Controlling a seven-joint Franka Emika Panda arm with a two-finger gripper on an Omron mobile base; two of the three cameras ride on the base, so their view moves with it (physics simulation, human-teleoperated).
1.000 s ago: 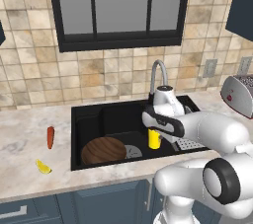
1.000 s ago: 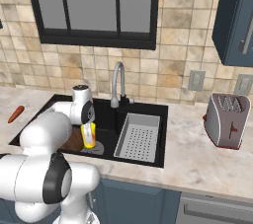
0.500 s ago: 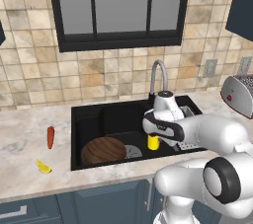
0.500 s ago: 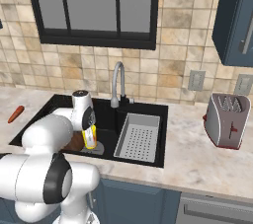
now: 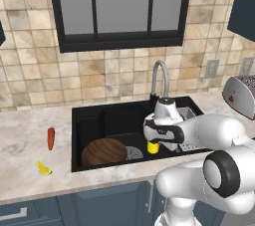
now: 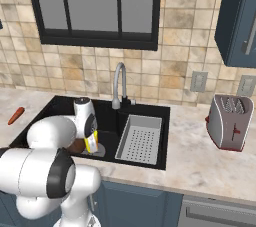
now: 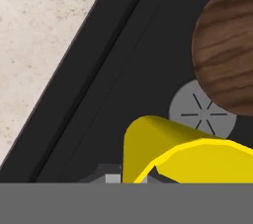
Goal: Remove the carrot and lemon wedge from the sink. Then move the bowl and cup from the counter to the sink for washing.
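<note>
Your pincer (image 5: 153,143) is down inside the sink (image 5: 89,120), pinching the cup (image 5: 153,147) close above the basin floor. From the left base view you get the bowl (image 5: 104,151) lying in the basin, and the carrot (image 5: 50,138) and lemon wedge (image 5: 43,169) out on the surface (image 5: 25,145). The right base view adds the perforated tray (image 6: 140,138) and a toaster (image 6: 230,122). The hand view shows the grey drain (image 7: 200,111) between cup and bowl.

Yellow cup (image 5: 153,147) upright low in black sink (image 5: 89,120) beside brown bowl (image 5: 103,151).
</note>
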